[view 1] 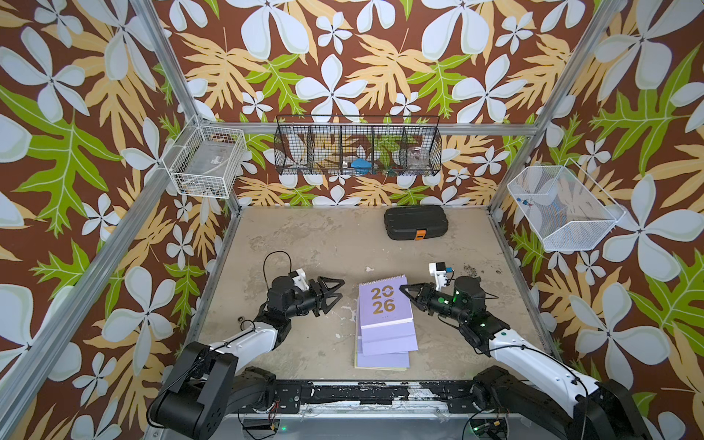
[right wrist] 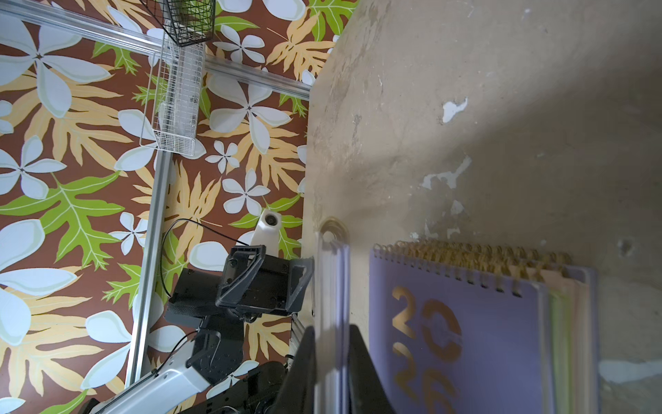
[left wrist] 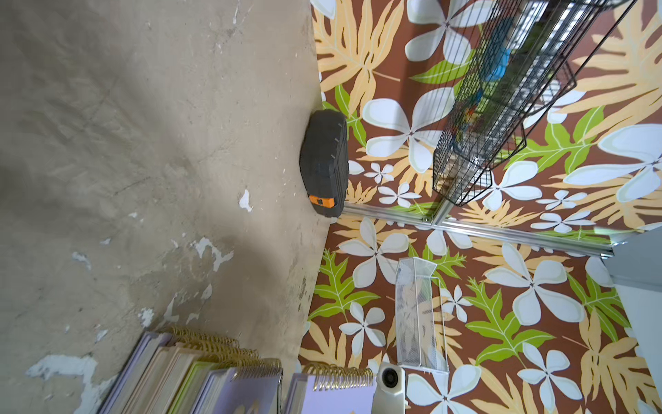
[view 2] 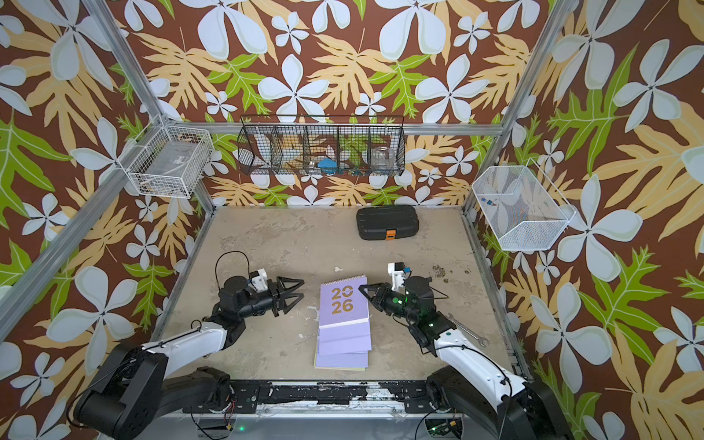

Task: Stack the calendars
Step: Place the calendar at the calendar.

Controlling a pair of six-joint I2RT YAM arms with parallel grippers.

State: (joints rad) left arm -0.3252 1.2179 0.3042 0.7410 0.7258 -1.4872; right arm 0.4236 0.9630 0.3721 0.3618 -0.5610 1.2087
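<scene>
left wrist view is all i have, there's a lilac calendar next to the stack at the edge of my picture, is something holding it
observer: yes, the right gripper is shut on the lilac calendar, at its edge on that arm's side
operator: and my own jaws, open or shut
observer: the left gripper is open and empty, clear of the calendar
operator: anything loose on the far side from me
observer: a silver wrench lies flat beside the right arm

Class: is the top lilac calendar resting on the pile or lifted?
The calendar is lifted at its spiral end: the right gripper is shut on its edge, leaving a gap above the pile.
</scene>
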